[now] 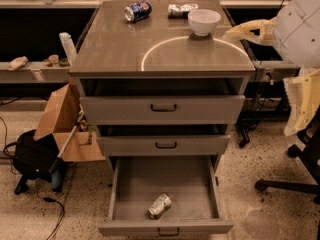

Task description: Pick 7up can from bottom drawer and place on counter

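The 7up can lies on its side near the front of the bottom drawer, which is pulled wide open. The counter is the glossy grey-brown cabinet top with a pale arc mark. My gripper, pale and cream-coloured, hangs at the counter's right edge, well above the top and just right of a white bowl. It is far above the can. The white arm fills the upper right.
A blue can and a foil packet lie at the counter's back. The two upper drawers stand slightly open. A cardboard box and black bag sit on the floor at left. A chair base is at right.
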Controlling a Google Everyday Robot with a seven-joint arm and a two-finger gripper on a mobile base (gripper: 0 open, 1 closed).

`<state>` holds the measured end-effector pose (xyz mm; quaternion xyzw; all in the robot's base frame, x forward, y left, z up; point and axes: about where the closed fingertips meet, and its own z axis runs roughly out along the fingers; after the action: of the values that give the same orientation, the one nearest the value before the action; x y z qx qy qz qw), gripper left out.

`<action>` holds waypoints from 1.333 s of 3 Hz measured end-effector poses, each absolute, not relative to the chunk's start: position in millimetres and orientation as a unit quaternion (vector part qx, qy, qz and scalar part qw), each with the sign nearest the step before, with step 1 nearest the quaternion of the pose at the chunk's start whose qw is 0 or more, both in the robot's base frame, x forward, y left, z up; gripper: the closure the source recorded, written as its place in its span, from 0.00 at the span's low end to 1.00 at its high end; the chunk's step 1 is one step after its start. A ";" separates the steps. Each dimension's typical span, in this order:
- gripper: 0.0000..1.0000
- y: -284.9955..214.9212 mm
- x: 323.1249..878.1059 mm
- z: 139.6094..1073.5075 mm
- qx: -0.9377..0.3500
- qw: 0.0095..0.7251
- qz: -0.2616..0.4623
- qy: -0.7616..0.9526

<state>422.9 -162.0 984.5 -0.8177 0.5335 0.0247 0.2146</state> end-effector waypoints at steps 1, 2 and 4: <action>0.00 -152.3 424.7 981.5 -0.831 0.224 0.028 0.509; 0.00 -144.9 428.2 969.6 -0.840 0.228 0.039 0.490; 0.00 -133.4 446.4 937.8 -0.846 0.225 0.050 0.481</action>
<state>446.4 -133.4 937.8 -0.8457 0.4813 0.0500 0.2252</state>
